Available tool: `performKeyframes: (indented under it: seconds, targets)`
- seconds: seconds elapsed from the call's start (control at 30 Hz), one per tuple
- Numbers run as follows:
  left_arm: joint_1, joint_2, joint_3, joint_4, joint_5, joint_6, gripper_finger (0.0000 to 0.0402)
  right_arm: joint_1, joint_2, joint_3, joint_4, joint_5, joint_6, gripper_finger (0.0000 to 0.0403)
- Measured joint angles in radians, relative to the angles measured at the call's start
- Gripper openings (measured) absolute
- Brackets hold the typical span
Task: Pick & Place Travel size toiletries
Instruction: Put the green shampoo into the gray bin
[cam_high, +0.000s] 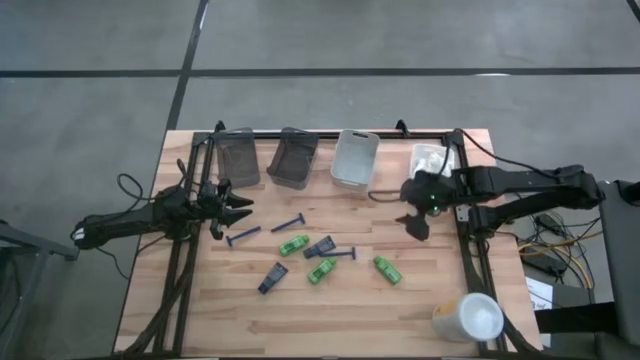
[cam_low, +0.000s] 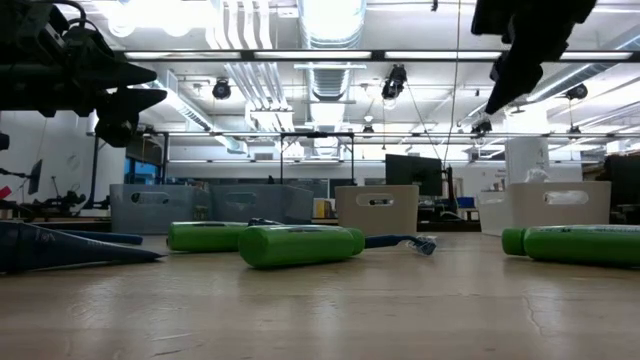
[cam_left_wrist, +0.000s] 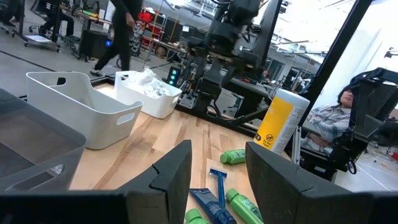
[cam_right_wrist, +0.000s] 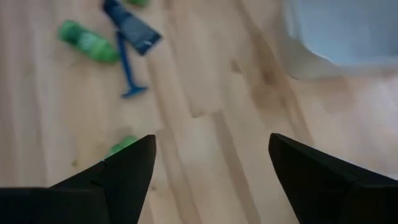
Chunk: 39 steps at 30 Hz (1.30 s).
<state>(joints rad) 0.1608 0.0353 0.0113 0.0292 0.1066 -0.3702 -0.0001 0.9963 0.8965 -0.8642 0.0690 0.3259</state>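
The toiletries lie loose mid-table: three green packs (cam_high: 293, 245) (cam_high: 321, 270) (cam_high: 387, 269), dark blue razors (cam_high: 243, 236) (cam_high: 290, 224) (cam_high: 345, 253), and dark blue pieces (cam_high: 320, 246) (cam_high: 272, 277). White crinkly packets (cam_high: 430, 157) sit in the far-right white bin. My left gripper (cam_high: 235, 210) (cam_left_wrist: 217, 165) hovers open above the table's left side, left of the razors. My right gripper (cam_high: 418, 226) (cam_right_wrist: 211, 168) hangs open above bare wood, right of the items, with a green pack (cam_right_wrist: 87, 42), a razor (cam_right_wrist: 127, 68) and a blue piece (cam_right_wrist: 134, 28) ahead of it. Both grippers hold nothing.
Along the far edge stand two grey bins (cam_high: 238, 160) (cam_high: 293, 158), a pale bin (cam_high: 355, 158) and the white bin (cam_high: 445, 170). A large white cup (cam_high: 467, 317) lies at the near right corner. Bare wood shows along the near edge. A person sits beyond the table (cam_left_wrist: 329, 121).
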Motion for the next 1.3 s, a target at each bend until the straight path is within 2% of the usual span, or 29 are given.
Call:
performKeyframes:
  seconds: [0.17,0.37,0.5,0.7,1.0,1.17,1.3]
  targets:
    - [0.001,0.000,0.000,0.000,0.000,0.000,0.0156,0.093,0.000,-0.064,0.113,-0.003,-0.041,0.0287]
    - [0.001,0.000,0.000,0.000,0.000,0.000,0.0156,0.173,0.000,-0.186,0.370,-0.099,-0.045,0.0257]
    - [0.001,0.000,0.000,0.000,0.000,0.000,0.0156,0.199,0.005,-0.261,0.455,-0.129,0.143,0.0238]
    - [0.000,0.000,0.000,0.000,0.000,0.000,0.0156,0.246,0.043,-0.316,0.457,-0.130,0.430,0.0221]
    - [0.000,0.000,0.000,0.000,0.000,0.000,0.0156,0.310,0.199,-0.263,0.456,-0.126,0.513,0.0230]
    - [0.000,0.000,0.000,0.000,0.000,0.000,0.0156,0.342,0.299,-0.178,0.449,-0.152,0.464,0.0232]
    - [-0.001,0.000,0.000,0.000,0.000,0.000,0.0156,0.352,0.374,-0.102,0.349,-0.201,0.427,0.0223]
